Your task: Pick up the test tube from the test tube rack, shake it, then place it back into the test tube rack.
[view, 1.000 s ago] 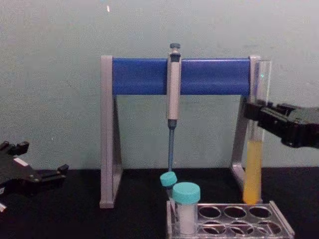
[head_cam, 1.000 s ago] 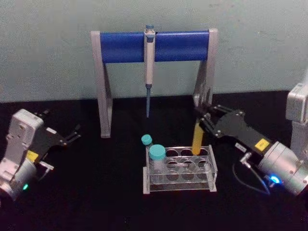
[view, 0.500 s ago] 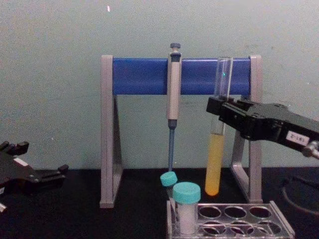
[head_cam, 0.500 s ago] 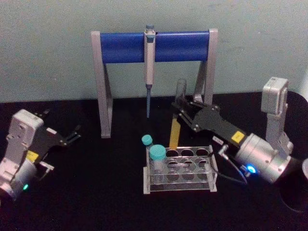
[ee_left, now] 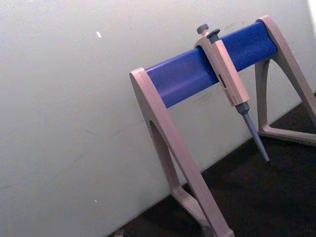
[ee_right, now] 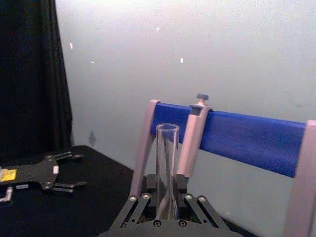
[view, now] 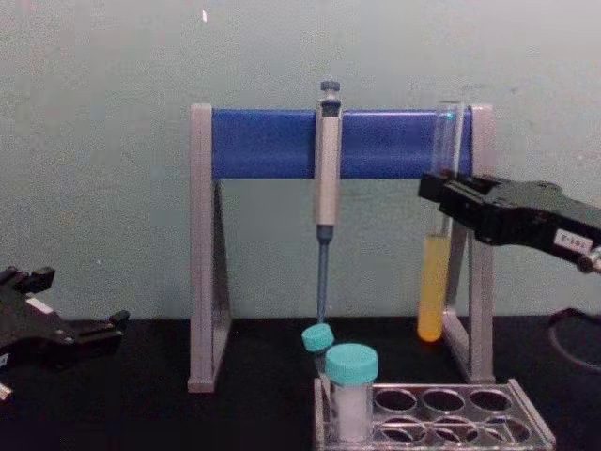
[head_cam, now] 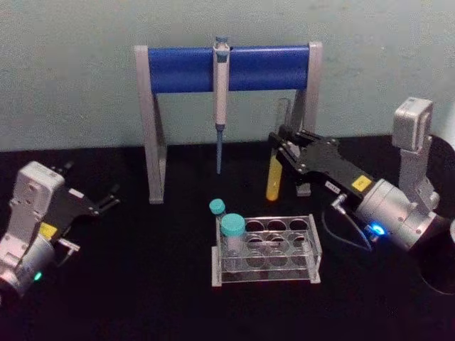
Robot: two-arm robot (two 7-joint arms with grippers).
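While pinched in the right gripper (head_cam: 282, 144), the tube (head_cam: 274, 179) hangs in the air behind the rack (head_cam: 313, 249), clear of it.
Fingers clamp the clear upper glass; yellow liquid sits below them, tube leaning slightly. Right leg of the stand (head_cam: 181, 69) is close behind the tube. Pipette (head_cam: 221, 78) hangs from the blue bar further left, well apart. Two teal-capped vials (head_cam: 232, 229) fill the rack's left end; the other holes are open. Left gripper (head_cam: 108, 199) sits far left, fingers spread. Bare black table (head_cam: 142, 284) lies between it and the rack.
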